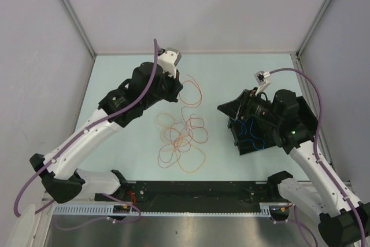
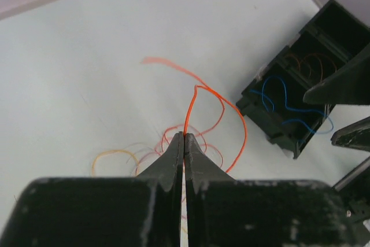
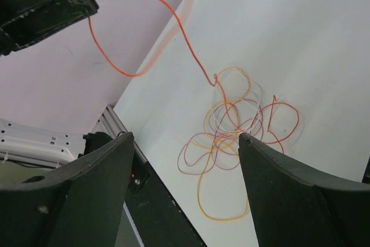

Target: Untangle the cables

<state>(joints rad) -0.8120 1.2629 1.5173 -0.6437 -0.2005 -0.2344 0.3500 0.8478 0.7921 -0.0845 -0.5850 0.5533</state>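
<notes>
The left end effector pinches an orange cable, holding it above the surface. The right end effector is spread wide. The other cables lie tangled in the middle.

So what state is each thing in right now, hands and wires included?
left hand: shut on the orange cable.
right hand: open, empty.
orange cable: pinched, lifted, trailing to the tangle.
tangle: heaped loosely on the table.
black box: open-topped, blue cable inside.

Black box on the pale green table
</notes>
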